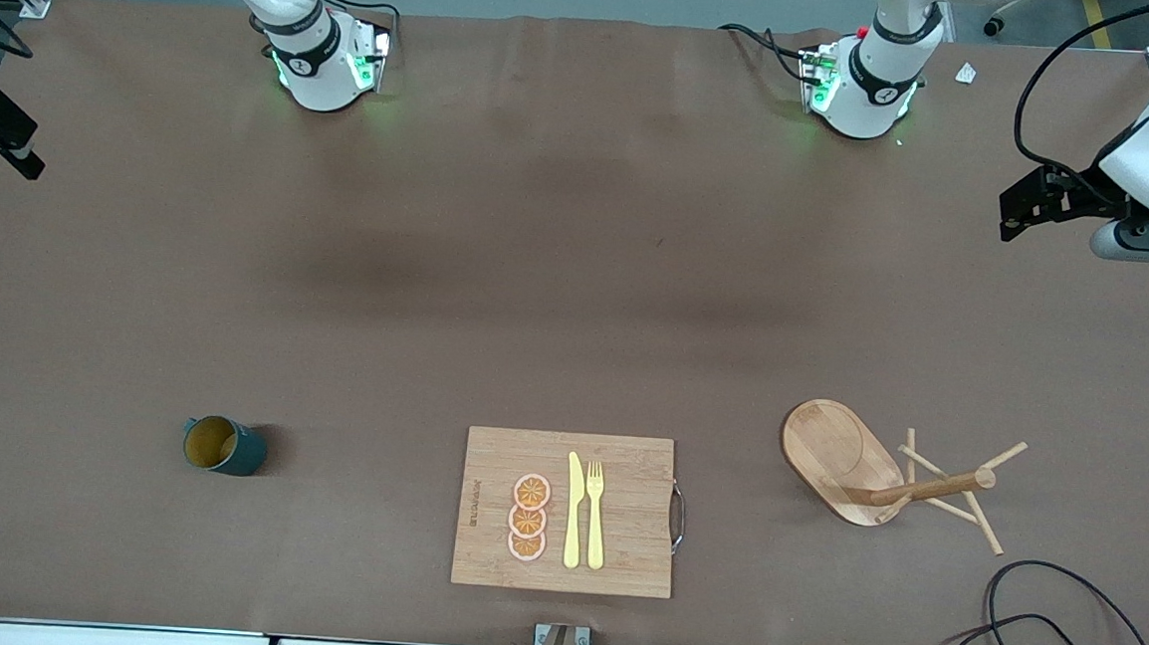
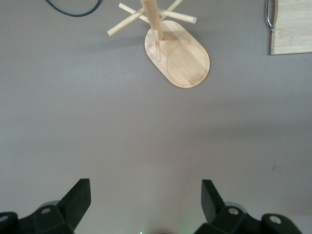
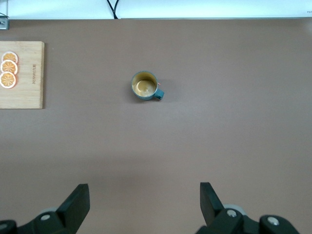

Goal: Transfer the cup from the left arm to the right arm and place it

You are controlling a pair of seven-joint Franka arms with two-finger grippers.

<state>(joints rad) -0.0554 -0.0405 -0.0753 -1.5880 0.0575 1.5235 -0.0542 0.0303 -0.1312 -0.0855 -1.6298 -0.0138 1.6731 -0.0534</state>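
Note:
The cup (image 1: pixel 224 446) is a dark teal mug with a yellow inside. It stands upright on the brown table toward the right arm's end, about as near the front camera as the cutting board. In the right wrist view the cup (image 3: pixel 145 86) shows well ahead of the open right gripper (image 3: pixel 145 191), its handle sticking out sideways. My right gripper (image 1: pixel 7 143) hangs at the table's edge at that end, with nothing between its fingers. My left gripper (image 1: pixel 1025 210) hovers open and empty over the other end. In the left wrist view the left gripper (image 2: pixel 146 189) has only bare table under it.
A wooden peg stand (image 1: pixel 850 464) on an oval base stands toward the left arm's end, also seen as the peg stand (image 2: pixel 179 54). A bamboo cutting board (image 1: pixel 620 555) with orange slices, a yellow knife and fork lies mid-table near the front camera. Black cables (image 1: pixel 1064 632) curl at the near corner.

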